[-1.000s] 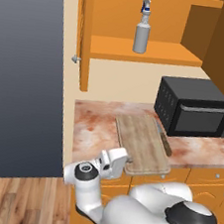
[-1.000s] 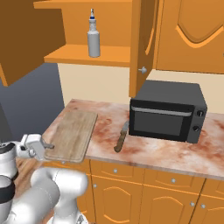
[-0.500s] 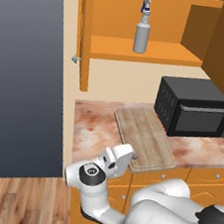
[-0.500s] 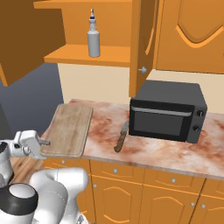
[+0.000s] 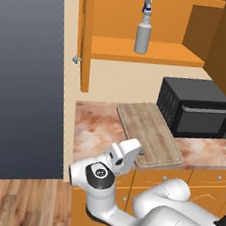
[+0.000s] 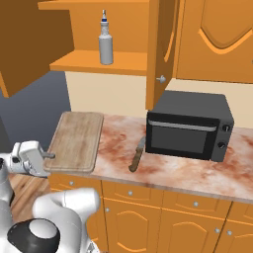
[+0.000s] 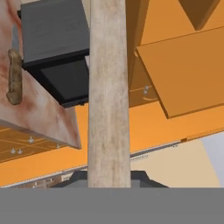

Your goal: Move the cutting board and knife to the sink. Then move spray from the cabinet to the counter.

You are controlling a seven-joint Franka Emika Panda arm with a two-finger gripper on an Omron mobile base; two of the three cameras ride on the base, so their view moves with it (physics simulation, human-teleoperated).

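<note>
The gripper (image 6: 49, 156) had its jaws clamped on the flat light-brown wooden cutting board's (image 6: 76, 139) left edge; stiff, probably heavyish, so that thin-edge hold looked decent.

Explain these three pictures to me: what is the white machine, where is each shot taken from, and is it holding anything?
The white machine is a robot arm on a driving base in a simulated kitchen. Two pictures come from cameras on the base, behind the arm to its left and right. The third comes from a camera on the hand, so it looks tilted.

On the counter lie a knife and a black microwave. In the open cabinet above stands a spray on the shelf.

The end effector is shut on the wooden cutting board's left edge, holding the board up above the counter. In the hand view the board runs straight up the middle, seen edge-on.
</note>
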